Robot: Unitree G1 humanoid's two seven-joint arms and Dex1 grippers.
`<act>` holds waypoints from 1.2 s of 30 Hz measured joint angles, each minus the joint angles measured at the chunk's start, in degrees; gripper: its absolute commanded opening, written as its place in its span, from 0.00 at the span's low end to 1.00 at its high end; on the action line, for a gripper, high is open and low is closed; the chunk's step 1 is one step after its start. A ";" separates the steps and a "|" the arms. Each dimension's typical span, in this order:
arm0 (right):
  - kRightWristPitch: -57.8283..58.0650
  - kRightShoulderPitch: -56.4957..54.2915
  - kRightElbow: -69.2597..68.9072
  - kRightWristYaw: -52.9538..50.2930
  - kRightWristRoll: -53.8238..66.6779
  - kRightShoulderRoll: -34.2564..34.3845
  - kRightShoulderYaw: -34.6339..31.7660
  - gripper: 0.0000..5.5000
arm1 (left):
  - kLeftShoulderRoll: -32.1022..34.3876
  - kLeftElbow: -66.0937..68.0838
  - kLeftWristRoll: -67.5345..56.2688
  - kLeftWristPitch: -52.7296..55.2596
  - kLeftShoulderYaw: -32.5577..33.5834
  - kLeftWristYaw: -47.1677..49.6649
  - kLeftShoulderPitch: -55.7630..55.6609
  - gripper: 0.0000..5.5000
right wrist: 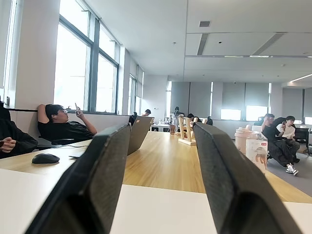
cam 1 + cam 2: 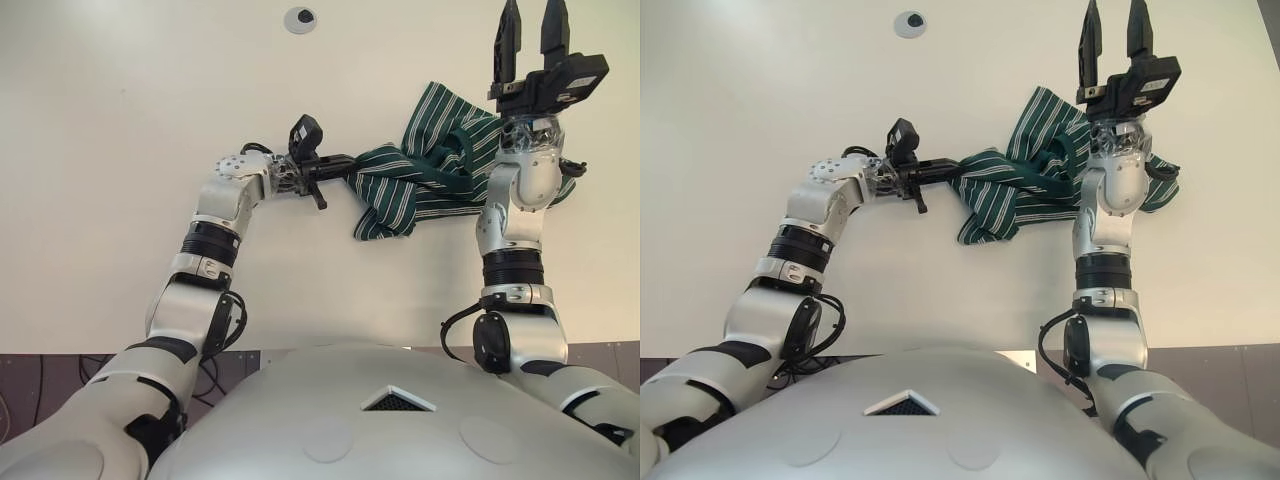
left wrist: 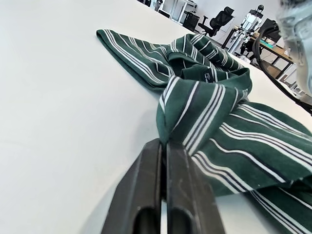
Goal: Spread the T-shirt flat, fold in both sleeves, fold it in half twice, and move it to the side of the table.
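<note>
Left eye view: green striped T-shirt bunched in a heap on the white surface, toward the robot's right, not yet spread. Clamped on the heap's left end, the left pincer. Raised above the cloth with its jaws apart and holding nothing, the right pincer.

Right eye view: same layout, with the right forearm standing in front of the T-shirt's right part and hiding some of it.

Left wrist view: fingers pressed together on a thin fold of striped cloth, with only a little fabric caught. Likely to slip free if pulled hard, or to drag the whole heap sideways rather than open it, with nothing pinning the far side.

Right wrist view: fingers wide apart, pointing out at the room and away from the cloth. Risk of pinching several layers at once on coming down, with sleeves and hem impossible to tell apart in the heap. Risk too of snagging cloth under the forearm.
</note>
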 measured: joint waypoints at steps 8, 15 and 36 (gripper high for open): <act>1.41 -0.56 -1.68 -0.76 0.17 -0.41 -1.69 0.43 | 7.47 -17.34 -2.23 -7.84 2.42 -7.49 9.75 0.01; 17.59 -1.38 -6.41 14.94 9.09 -8.58 -1.28 0.43 | 25.32 -42.21 -15.46 -15.40 14.12 -25.63 30.14 0.01; 55.54 -3.06 -13.56 43.04 0.06 -28.23 18.55 0.43 | 31.57 -49.81 -7.53 -21.47 6.06 -24.10 35.91 0.01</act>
